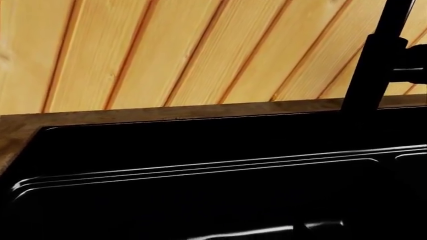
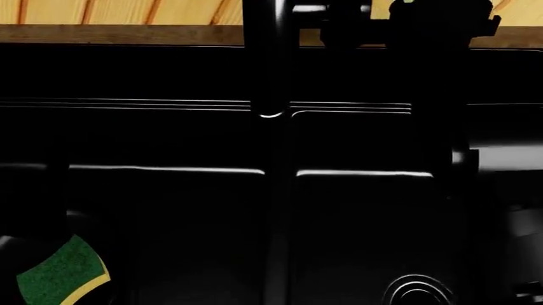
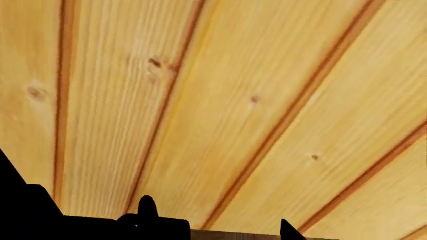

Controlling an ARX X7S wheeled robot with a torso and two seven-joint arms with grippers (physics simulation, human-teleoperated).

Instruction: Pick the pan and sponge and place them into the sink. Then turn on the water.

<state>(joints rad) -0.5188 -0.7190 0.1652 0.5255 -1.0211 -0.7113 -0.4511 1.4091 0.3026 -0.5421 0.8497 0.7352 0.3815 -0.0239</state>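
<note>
A: Two basins listed under one sink (image 2: 170, 136), glossy black, split by a central divider ridge. Location of the sponge (image 2: 63, 273)?

B: Sponge, green top with yellow edge, lies low in the left basin, well apart from the right arm's dark shape near the faucet (image 2: 269, 57).

A: Pan?

B: Not separable from the black basin; cannot tell where it lies.

A: Right gripper (image 3: 213, 227), condition?

B: Only dark fingertip stubs show at the edge of its wrist view, facing the pine plank wall (image 3: 233, 100). Clenched or released: cannot tell.

A: Left gripper?

B: No fingers visible in any view. Its wrist camera faces the sink's stepped rim, a brown counter strip (image 1: 167, 112) beyond it, and the faucet pipe rising off to one side.

A: Drain?

B: One ringed drain (image 2: 418, 292), right basin, below the right arm.
</note>
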